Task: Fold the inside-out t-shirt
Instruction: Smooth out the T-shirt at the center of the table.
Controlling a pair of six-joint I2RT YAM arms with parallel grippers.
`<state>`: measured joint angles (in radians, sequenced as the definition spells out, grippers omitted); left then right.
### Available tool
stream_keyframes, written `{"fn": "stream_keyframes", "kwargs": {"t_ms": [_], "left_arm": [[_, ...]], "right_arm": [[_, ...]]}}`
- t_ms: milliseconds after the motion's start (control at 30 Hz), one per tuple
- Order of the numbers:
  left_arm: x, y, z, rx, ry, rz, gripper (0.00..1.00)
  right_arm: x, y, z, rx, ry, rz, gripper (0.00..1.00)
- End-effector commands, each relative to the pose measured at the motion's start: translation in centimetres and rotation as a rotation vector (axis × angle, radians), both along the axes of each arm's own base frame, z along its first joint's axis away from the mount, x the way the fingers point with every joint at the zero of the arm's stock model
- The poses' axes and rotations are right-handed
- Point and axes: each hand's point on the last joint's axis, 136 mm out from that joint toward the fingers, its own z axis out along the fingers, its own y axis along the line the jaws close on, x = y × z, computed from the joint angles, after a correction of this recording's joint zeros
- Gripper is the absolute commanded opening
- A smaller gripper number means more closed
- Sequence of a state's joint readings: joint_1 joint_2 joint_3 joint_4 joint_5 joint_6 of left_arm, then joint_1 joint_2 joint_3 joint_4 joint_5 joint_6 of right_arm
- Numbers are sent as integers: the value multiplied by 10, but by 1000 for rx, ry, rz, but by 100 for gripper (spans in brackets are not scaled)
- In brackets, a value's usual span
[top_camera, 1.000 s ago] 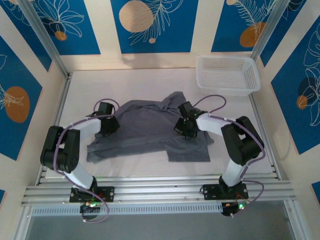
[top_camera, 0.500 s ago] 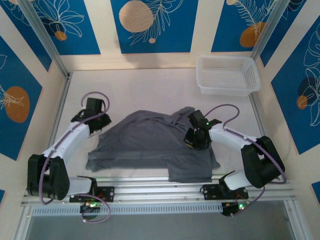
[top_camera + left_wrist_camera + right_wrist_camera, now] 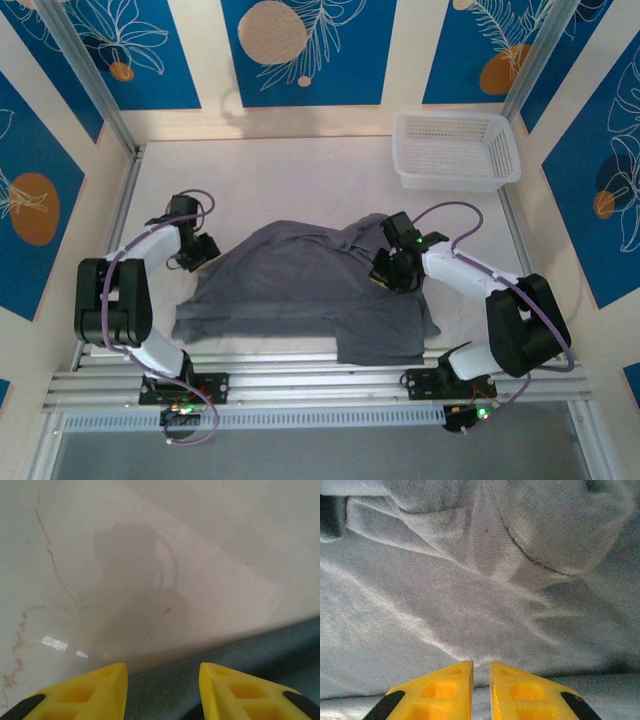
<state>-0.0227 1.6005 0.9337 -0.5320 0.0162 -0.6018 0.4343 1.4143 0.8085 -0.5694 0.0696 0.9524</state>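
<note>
The left gripper (image 3: 162, 674) and right gripper (image 3: 481, 669) have their yellow fingers cut off by the lower edge of their wrist views, the grey t-shirt (image 3: 470, 605) overruns the right frame but only the bottom right of the left one, and whether cloth is pinched in the right gripper's narrow gap cannot be told.

Bright even light from above, soft grey shadow on pale worktop (image 3: 240, 550), small glare spots, wrist views slightly blurred

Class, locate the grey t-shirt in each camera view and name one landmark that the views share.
Top external: t-shirt at centre, towards the near edge.
Left wrist: t-shirt along the bottom right.
Right wrist: t-shirt across the upper and middle picture.
Shared landmark: pale table beside the shirt's edge, top and left wrist views.
</note>
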Motion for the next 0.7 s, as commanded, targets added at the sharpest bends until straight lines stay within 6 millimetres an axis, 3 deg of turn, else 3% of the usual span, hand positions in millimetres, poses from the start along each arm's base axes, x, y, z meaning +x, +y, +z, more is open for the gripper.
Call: {"fn": "stream_keyframes", "kwargs": {"t_ms": [0,100,200,267,333,367,533,667], "left_arm": [[-11,1,-14,7,54,2,46],[-10,-3,-24,-16,60,9,46],[-7,-14,-33,-82,61,-4,40],[-7,-19,-36,-109,63,-4,29],[-6,-17,-34,-99,53,1,9],[-5,-15,-30,-86,45,3,0],[8,2,5,10,-32,5,0],[18,14,41,83,-124,16,0]], "right_arm": [[-6,1,-3,10,35,24,18],[-6,2,-4,19,35,22,18],[-7,3,-7,20,40,22,18],[-8,2,-9,17,48,20,18],[-10,0,-13,13,52,13,18],[-11,-2,-17,3,55,5,18],[-24,-28,-44,-61,124,-77,14],[-24,-30,-46,-37,124,-81,12]]}}
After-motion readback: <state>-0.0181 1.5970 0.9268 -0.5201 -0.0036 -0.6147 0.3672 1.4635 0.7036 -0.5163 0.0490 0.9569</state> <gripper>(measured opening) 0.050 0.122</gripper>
